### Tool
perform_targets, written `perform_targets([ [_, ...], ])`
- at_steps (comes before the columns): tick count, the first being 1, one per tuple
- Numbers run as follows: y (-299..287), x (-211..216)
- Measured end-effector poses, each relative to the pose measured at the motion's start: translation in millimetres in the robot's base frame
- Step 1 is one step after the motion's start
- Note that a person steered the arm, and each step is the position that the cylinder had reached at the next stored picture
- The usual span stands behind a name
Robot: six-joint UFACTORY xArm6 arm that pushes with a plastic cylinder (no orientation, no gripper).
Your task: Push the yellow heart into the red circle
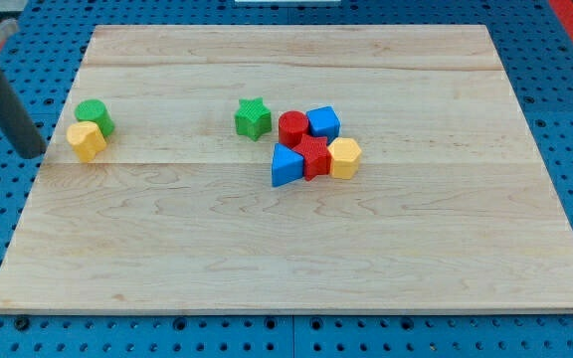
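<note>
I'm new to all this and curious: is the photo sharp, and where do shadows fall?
Camera view: even light, no glare on the wooden board; blocks such as the yellow heart and red circle look sharp with faint shadows; the dark rod looks slightly blurred, my tip left of the heart.

Wooden board [267, 249] (pale) carries eight coloured blocks; two apart at left.

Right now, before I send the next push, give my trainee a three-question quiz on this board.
1. True or false: my tip is touching the yellow heart.
2. Which block touches the yellow heart? A) green star B) green round block C) blue triangle
3. Toward which side of the view must the heart travel to reach the red circle?

Key: 1 false, a gap separates them, tip on the view's left; 2 B; 3 the view's right.
</note>
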State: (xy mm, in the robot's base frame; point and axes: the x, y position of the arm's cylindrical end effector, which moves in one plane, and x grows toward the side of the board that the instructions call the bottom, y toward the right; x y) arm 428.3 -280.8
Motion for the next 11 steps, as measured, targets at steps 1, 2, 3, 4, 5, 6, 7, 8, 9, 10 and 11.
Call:
perform_targets([
  [1, 50, 0],
  [2, 94, 3],
  [3, 40, 9],
  [4, 12, 6],
  [5, 51, -28],
  [6, 143, -28],
  [7, 221, -28],
  [8, 218, -23],
  [9, 213, 56],
  [10, 275, 88],
  [11, 291, 52],
])
